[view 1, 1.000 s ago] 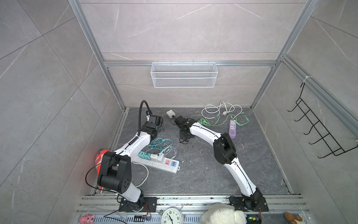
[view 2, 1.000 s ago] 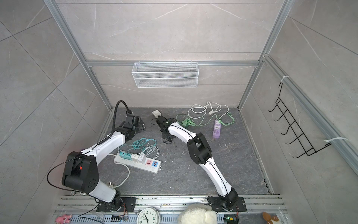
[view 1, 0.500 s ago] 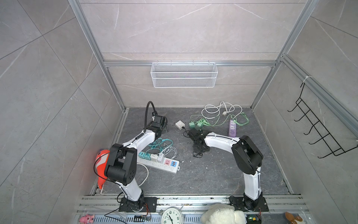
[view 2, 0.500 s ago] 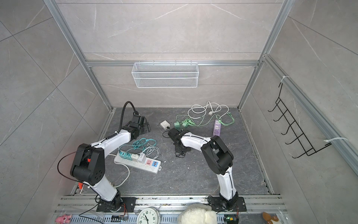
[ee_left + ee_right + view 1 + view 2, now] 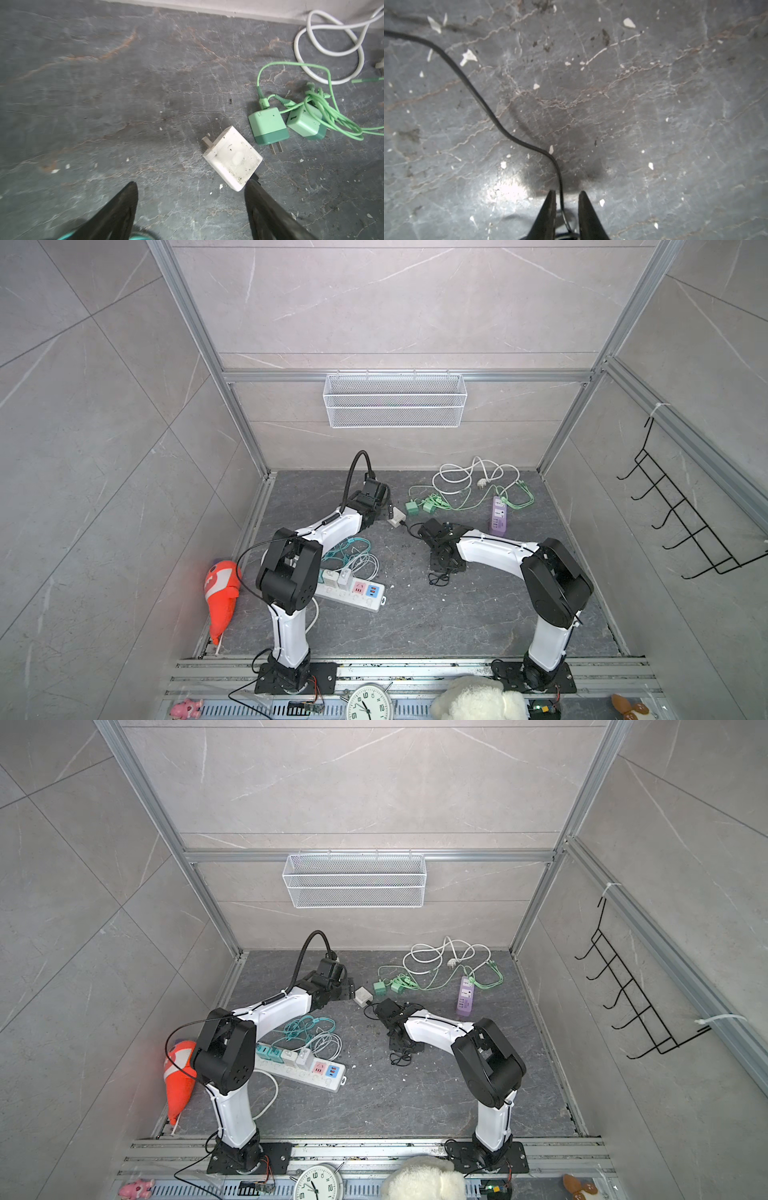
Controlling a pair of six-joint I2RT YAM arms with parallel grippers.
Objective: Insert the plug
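our left gripper (image 5: 191,182) stood wide open and empty, one finger just beside the white plug (image 5: 232,158), which lay flat on the floor next to the green chargers (image 5: 268,126), well apart from the power strip (image 5: 353,593). our right gripper (image 5: 567,192) was opening around a thin black cable (image 5: 483,106).

Bright even light, soft shadows, wrist-view blur, glare on floor (image 5: 506,191)

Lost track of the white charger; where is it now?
In both top views the white charger lies centrally toward the back, right beside the open left claw and just left of the green chargers.
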